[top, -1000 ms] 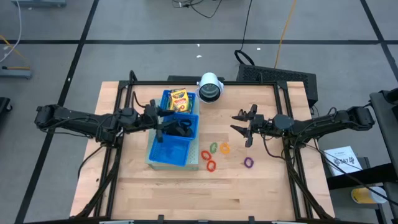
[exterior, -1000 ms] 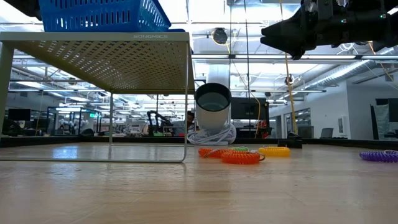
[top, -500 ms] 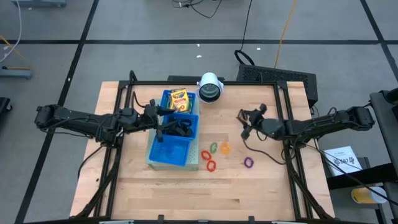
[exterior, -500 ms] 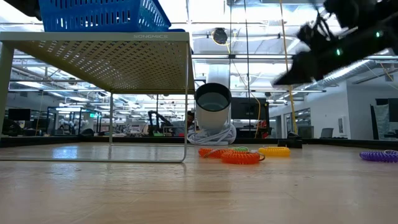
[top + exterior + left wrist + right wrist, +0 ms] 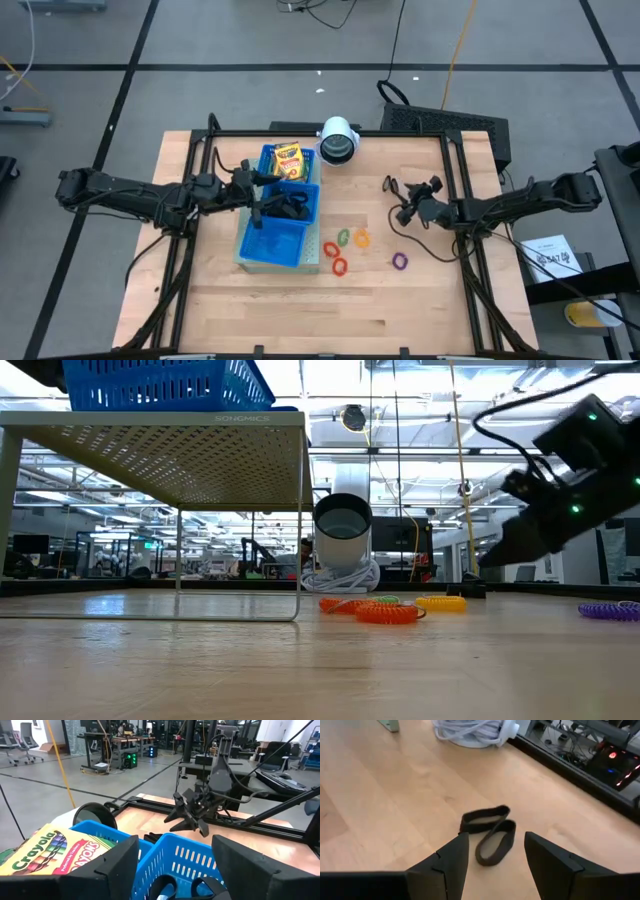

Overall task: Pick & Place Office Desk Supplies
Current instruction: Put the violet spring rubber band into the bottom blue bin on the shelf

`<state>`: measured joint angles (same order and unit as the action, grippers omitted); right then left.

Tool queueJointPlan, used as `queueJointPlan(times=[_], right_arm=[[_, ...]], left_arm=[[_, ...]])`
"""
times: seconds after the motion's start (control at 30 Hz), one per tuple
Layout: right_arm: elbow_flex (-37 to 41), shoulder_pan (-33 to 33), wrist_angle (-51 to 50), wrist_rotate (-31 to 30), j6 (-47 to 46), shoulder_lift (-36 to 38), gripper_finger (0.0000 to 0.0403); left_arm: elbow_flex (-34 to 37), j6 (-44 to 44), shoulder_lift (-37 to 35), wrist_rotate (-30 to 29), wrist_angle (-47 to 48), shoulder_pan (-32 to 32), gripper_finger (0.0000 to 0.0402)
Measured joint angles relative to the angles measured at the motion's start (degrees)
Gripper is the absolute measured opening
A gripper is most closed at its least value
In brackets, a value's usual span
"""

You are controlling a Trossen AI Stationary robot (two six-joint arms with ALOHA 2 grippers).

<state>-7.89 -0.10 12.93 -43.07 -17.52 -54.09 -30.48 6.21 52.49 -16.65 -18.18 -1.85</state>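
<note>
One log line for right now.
left gripper open over tray | right gripper open above black band | rings on table

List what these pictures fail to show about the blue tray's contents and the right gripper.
- Blue plastic tray: low view shows only its mesh wall; the contents stay hidden.
- Black bands: high view, too small to count.
- Right gripper: low view, blurred; fingertips indistinct.
- Yellow crayon box: left wrist view, cut off by the edge.
</note>
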Motion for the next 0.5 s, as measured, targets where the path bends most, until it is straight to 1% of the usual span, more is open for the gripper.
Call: queueJointPlan(times=[0.17, 0.27, 0.37, 0.5], right_arm=[[5.61, 0.01, 9.56, 4.39, -0.59, 0.08, 0.019], [6.77, 0.04, 8.45, 4.39, -2.7, -0.28, 0.0199], [6.86, 0.02, 8.91, 4.37, -2.86, -1.04, 0.0209], [6.18, -0.06, 8.8, 4.37, -3.58, -3.49, 0.0214]], left_arm=[[0.0, -0.25, 0.02, 0.01, 0.03, 0.0, 0.0255], [0.0, -1.25, 0.0, 0.01, 0.01, -0.01, 0.0255], [0.0, -1.93, 0.0, -0.02, -0.06, 0.06, 0.0255], [0.0, -2.02, 0.0, -0.01, -0.08, 0.62, 0.0255]])
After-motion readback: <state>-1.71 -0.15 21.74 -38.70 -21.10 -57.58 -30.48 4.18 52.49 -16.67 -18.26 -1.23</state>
